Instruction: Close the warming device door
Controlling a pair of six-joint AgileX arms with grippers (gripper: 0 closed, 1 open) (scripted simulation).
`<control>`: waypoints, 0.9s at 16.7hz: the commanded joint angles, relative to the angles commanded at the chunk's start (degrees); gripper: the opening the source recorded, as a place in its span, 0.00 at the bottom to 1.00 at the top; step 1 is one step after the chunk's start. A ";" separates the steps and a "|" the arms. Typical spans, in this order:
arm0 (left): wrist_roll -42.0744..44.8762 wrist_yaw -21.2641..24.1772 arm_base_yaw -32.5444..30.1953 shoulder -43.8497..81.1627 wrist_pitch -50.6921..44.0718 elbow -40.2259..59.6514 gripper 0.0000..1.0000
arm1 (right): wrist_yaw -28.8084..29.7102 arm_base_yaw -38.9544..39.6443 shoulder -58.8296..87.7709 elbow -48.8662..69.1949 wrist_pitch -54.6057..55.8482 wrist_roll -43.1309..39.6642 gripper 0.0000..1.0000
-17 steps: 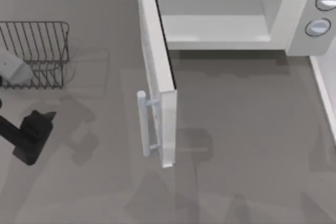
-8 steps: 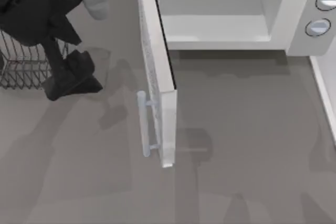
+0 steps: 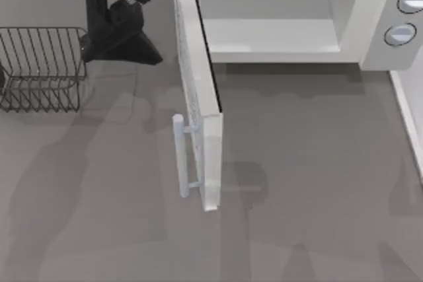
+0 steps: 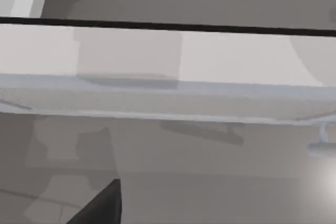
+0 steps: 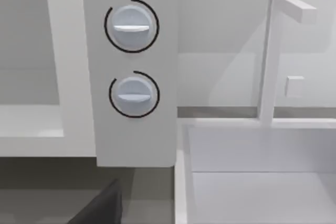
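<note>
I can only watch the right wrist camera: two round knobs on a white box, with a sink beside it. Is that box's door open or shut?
Observer: Open. From above, the door sticks straight out from the microwave, and the cavity is showing.
Visitor: Is anything near the door?
Observer: Yes. The left hand hangs on the door's outer side, between it and a wire rack, and is well clear of the bar handle.

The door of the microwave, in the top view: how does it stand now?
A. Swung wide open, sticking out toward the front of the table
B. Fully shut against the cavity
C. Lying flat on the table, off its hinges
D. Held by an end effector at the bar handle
A: the door sticks out edge-on from the microwave, whose cavity is exposed, and the bar handle is free.
</note>
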 joint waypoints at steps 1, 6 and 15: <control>0.34 0.22 -0.06 0.38 -0.30 0.85 1.00 | 0.00 0.00 0.00 0.00 0.00 0.00 1.00; 0.39 0.20 0.23 0.29 -0.29 1.02 1.00 | 0.00 0.00 0.00 0.00 0.00 0.00 1.00; -4.05 -1.03 -4.41 -0.04 15.63 -13.26 1.00 | 0.00 0.00 0.00 0.00 0.00 0.00 1.00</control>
